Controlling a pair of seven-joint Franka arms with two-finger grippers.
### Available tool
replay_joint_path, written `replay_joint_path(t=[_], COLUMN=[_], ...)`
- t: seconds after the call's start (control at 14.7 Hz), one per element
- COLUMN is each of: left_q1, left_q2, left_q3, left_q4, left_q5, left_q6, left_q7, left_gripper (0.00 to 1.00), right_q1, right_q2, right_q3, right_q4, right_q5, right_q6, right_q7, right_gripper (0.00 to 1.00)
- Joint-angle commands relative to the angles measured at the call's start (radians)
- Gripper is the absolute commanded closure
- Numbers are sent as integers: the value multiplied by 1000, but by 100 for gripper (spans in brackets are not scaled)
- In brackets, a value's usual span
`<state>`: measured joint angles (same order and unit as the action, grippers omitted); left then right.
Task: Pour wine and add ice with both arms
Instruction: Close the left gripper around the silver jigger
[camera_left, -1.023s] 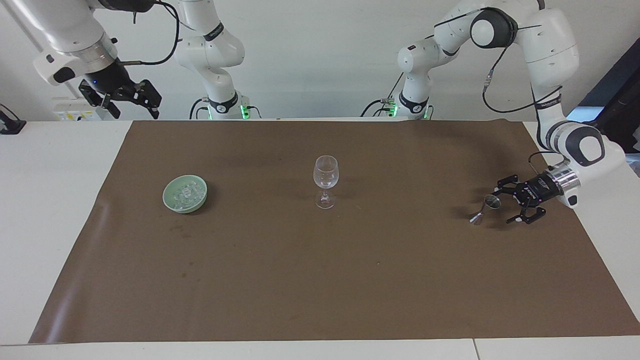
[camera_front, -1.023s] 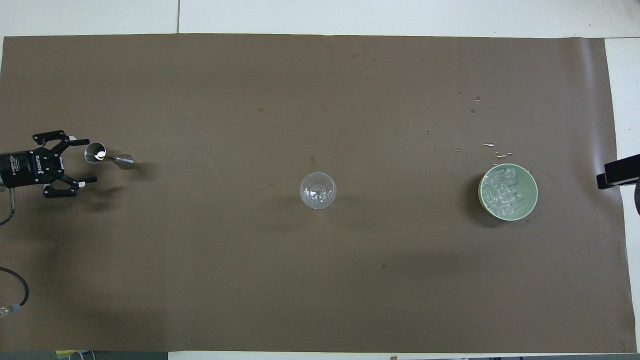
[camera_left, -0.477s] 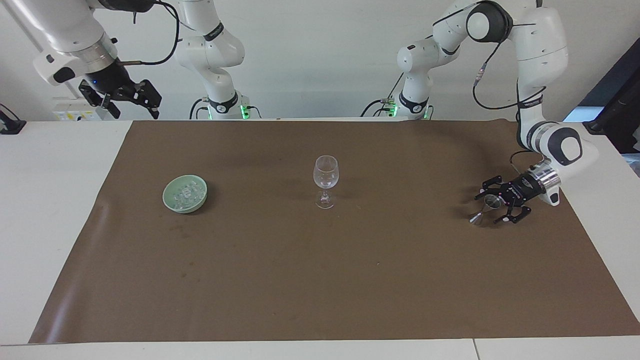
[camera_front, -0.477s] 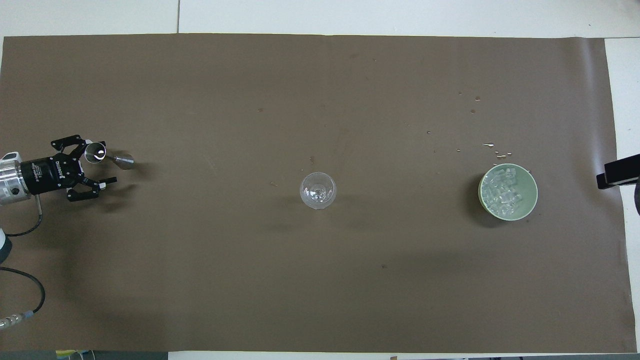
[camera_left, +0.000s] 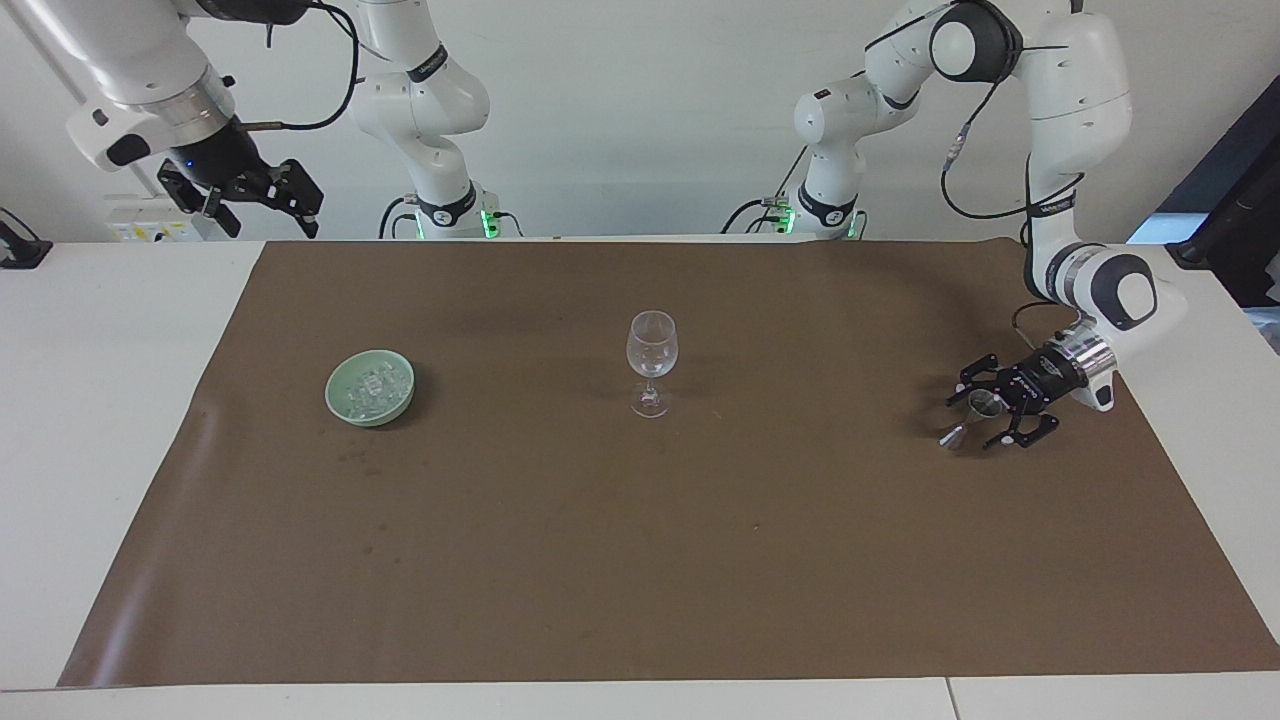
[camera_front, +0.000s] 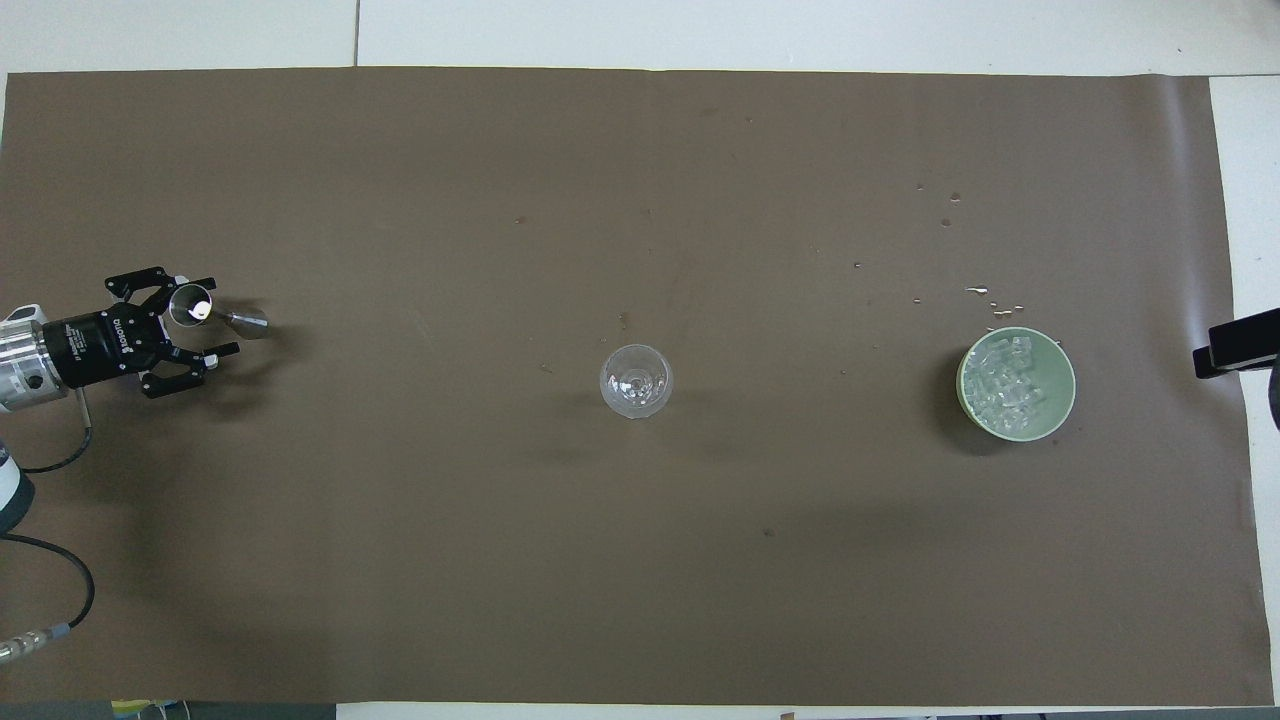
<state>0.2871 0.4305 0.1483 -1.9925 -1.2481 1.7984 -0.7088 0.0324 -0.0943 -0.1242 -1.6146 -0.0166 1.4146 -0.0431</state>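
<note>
The left gripper sits low over the brown mat at the left arm's end of the table, its fingers spread around the upper cup of a small metal measuring cup but not visibly pressing on it. The step in hand looks like taking hold of that cup; doing it well would mean centring the fingers on the cup's wall before they close, gripping firmly but evenly so the narrow-waisted piece does not tip or slip sideways, and lifting it level so whatever is inside stays there. The wine glass stands upright at the middle of the mat, and the ice lies heaped in the pale green bowl toward the right arm's end. The right gripper waits high above the table edge near the bowl's end, fingers apart and holding nothing. Whether the measuring cup holds any liquid cannot be made out, nor whether a finger already touches its wall. In the overhead view only a dark corner of the right gripper shows at the frame's edge.
</note>
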Motion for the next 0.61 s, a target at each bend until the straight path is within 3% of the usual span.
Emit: replay_joint_path(t=[0.0, 0.07, 0.14, 0.55], left_q1=[-9, -9, -9, 6], left_q2=[-33, -33, -35, -45], left_q3=[5, 5, 5, 10], left_q4=[-49, -51, -51, -37], left_q5=[-25, -25, -25, -50], left_q6=[27, 27, 27, -8], left_q7=[14, 14, 14, 6], left_gripper=[56, 84, 100, 100], right_q1=[-8, -8, -8, -12], right_q2=[-21, -21, -21, -19], right_q3=[5, 5, 5, 3], right_q4=[-24, -24, -24, -21], right_q5=[15, 15, 15, 15], right_q6=[6, 7, 7, 21], right_q7=[-9, -9, -9, -4], right_gripper=[0, 0, 0, 0])
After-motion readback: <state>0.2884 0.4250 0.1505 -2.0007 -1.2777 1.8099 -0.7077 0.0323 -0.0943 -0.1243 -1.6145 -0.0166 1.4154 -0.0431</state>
